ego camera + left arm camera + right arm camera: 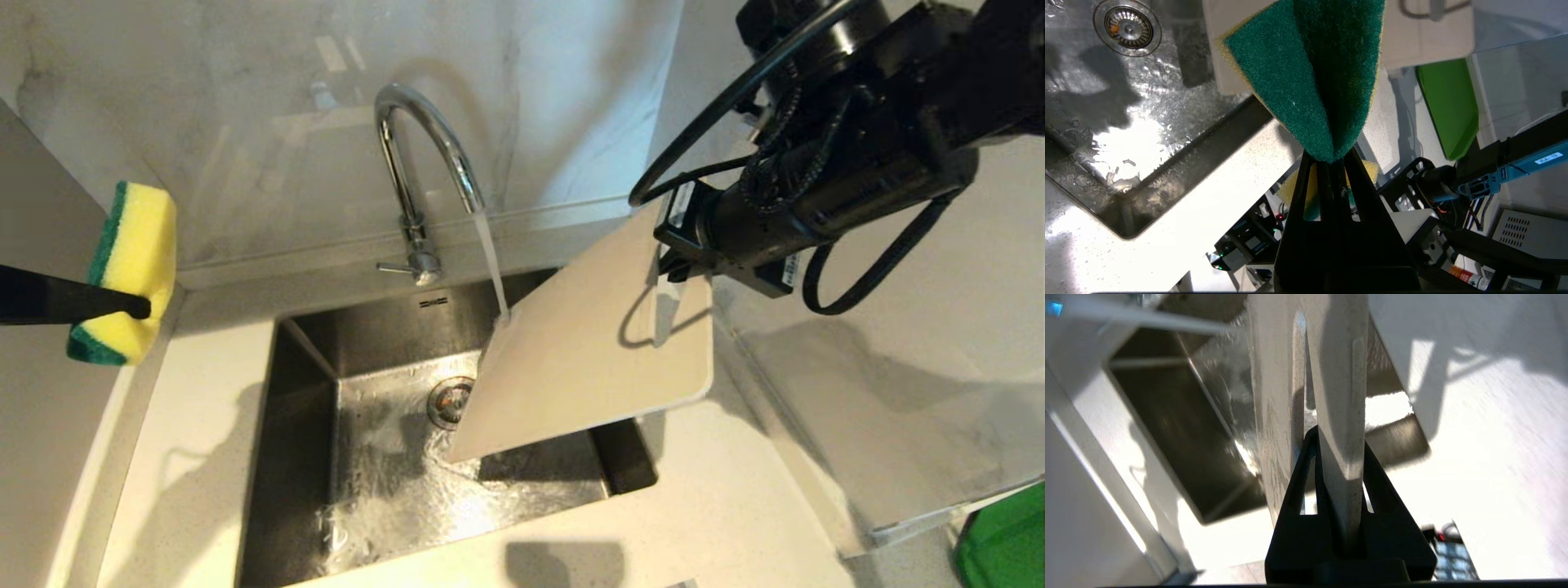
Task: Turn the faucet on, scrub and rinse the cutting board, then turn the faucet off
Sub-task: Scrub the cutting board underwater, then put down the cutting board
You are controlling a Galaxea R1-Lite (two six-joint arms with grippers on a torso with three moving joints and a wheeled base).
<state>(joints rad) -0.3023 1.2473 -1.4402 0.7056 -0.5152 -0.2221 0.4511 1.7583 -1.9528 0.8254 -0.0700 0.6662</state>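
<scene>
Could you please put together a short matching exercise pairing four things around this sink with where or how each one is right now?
Things:
1. faucet
2. cutting board
3. sponge
4. drain

States:
A. pinched in the left gripper, off to the side of the sink
B. at the wet basin's bottom
C. running water
D. held tilted over the sink by the right gripper

Pairs: 1-C, 2-D, 3-A, 4-B

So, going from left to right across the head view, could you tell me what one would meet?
Sponge pinched in the left gripper → faucet, running → cutting board tilted over the sink → right gripper clamped on the board's edge.
</scene>
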